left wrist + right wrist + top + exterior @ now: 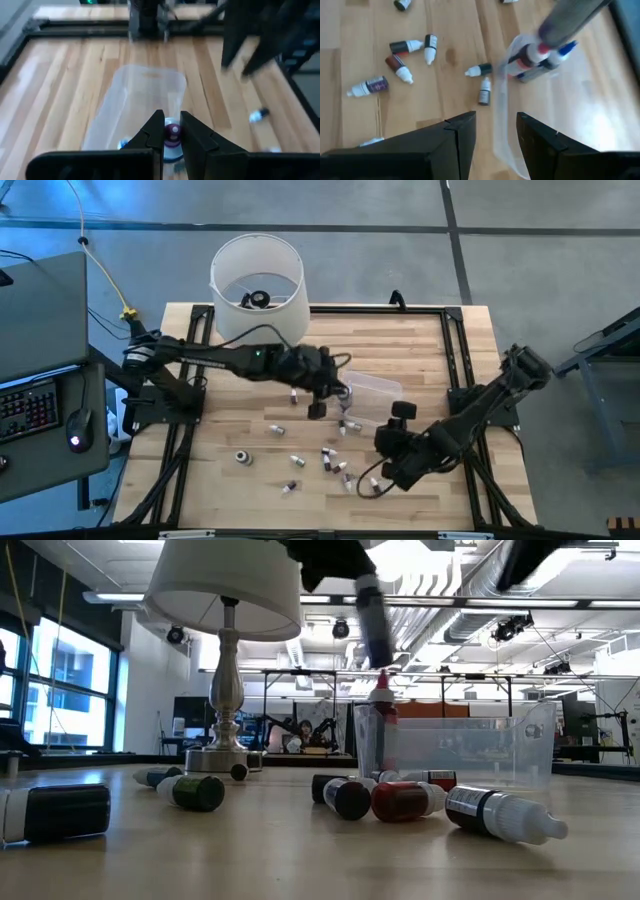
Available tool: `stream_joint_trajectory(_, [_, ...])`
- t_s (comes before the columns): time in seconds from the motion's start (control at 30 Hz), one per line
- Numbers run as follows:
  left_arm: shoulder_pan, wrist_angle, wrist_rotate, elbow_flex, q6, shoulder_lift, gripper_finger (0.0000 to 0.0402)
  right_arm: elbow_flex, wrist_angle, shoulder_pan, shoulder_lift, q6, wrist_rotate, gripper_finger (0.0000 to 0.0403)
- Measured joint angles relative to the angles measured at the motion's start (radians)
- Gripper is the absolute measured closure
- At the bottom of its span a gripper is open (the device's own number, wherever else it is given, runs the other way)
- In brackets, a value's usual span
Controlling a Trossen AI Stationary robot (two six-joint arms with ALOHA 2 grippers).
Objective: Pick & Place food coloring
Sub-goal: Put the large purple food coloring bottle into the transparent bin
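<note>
Wooden tabletop (250, 390) fills the centre of the overhead frame, with one white lampshade (257, 285) at its upper left and one clear plastic tub (375, 395) near the middle. Two dark arms reach in. The left gripper (318, 409) sits just left of the tub, above its near end; the left wrist camera shows its fingers pinched tight on one small food coloring bottle with a purple cap (173, 136), held over the tub's edge. From table height that held bottle (383, 700) hangs at the tub's rim. The right gripper (402, 412) sits lower right of centre, its jaws partly apart with nothing between them, as its own wrist camera shows. About twelve loose food coloring bottles (328, 463) lie scattered on the wood in the lower centre of the overhead frame, below the tub. Roughly two more bottles (530, 57) lie inside the tub.
</note>
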Motion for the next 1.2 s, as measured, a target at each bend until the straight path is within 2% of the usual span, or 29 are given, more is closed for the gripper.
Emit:
stream_joint_trajectory(0.23, [0.057, 0.004, 0.044, 0.054, 0.0, 0.0, 0.0369, -0.457, 0.479, -0.018, -0.237, -0.024, 0.046, 0.027])
stream_joint_trajectory(0.33, [0.075, 0.007, 0.035, 0.068, 0.011, 0.0, 0.0369, -0.582, 0.577, -0.042, -0.334, -0.052, 0.046, 0.027])
stream_joint_trajectory(0.5, [0.124, 0.079, 0.027, 0.079, 0.026, 0.03, 0.0369, -0.725, 0.676, -0.078, -0.478, -0.008, 0.025, 0.027])
stream_joint_trajectory(0.57, [0.143, 0.124, 0.028, 0.083, 0.026, 0.082, 0.0369, -0.766, 0.722, -0.086, -0.526, -0.002, 0.016, 0.027])
stream_joint_trajectory(0.63, [0.16, 0.059, 0.025, 0.07, 0.022, 0.11, 0.0369, -0.798, 0.768, -0.092, -0.564, -0.01, 0.013, 0.027])
stream_joint_trajectory(0.7, [0.169, 0.106, 0.025, 0.077, 0.013, 0.144, 0.0369, -0.823, 0.812, -0.096, -0.597, -0.039, 0.012, 0.027])
stream_joint_trajectory(0.8, [0.18, 0.048, 0.025, 0.077, -0.019, 0.148, 0.0369, -0.85, 0.884, -0.096, -0.629, -0.096, 0.015, 0.027])
stream_joint_trajectory(1.2, [0.178, 0.046, 0.002, 0.076, -0.05, 0.15, 0.0369, -0.854, 1.001, -0.097, -0.645, -0.235, 0.0, 0.027])
